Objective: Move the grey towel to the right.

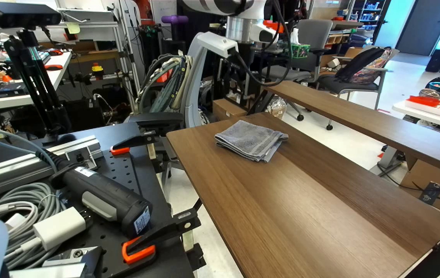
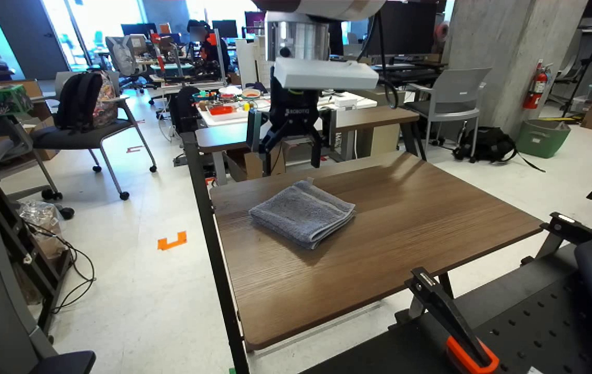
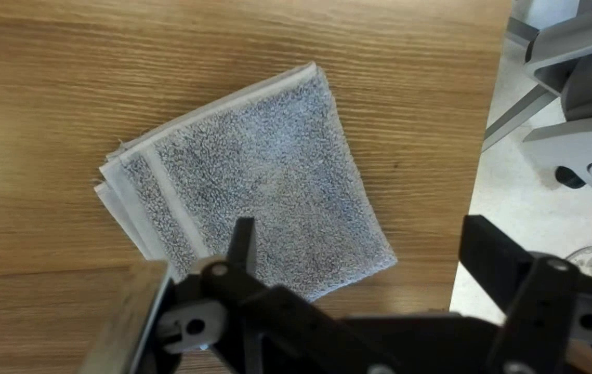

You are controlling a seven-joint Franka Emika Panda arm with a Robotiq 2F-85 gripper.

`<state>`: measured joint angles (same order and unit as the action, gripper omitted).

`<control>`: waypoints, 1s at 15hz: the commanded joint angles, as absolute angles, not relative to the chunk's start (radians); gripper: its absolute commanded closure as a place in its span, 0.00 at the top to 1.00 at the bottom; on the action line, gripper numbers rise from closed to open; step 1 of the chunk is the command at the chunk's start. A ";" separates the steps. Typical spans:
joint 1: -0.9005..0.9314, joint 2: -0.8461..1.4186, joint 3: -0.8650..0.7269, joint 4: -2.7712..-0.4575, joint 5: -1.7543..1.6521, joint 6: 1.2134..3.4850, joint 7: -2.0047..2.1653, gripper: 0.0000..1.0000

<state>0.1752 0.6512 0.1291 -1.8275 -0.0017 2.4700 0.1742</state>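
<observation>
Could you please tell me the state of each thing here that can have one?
Grey square terry towel: folded in layers, lying ungripped on the brown wood-grain table.
Black two-fingered pincer: open, empty, raised clear of the towel.
Thin grey cable: coiled on the black perforated bench.
Black cylindrical handheld tool: lying down.
Red cylindrical fire extinguisher: upright.

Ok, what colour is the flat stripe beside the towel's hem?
Pale grey; the stripe shows best in the wrist view.
</observation>
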 commanded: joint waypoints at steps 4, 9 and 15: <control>0.222 0.860 0.069 -1.618 -0.001 2.495 0.218 1.00; 0.228 0.961 0.044 -1.495 0.003 2.476 0.248 1.00; 0.239 1.055 0.014 -1.383 -0.004 2.452 0.278 1.00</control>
<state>0.2092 0.9956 0.0469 -1.4725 -0.0016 2.4913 0.2463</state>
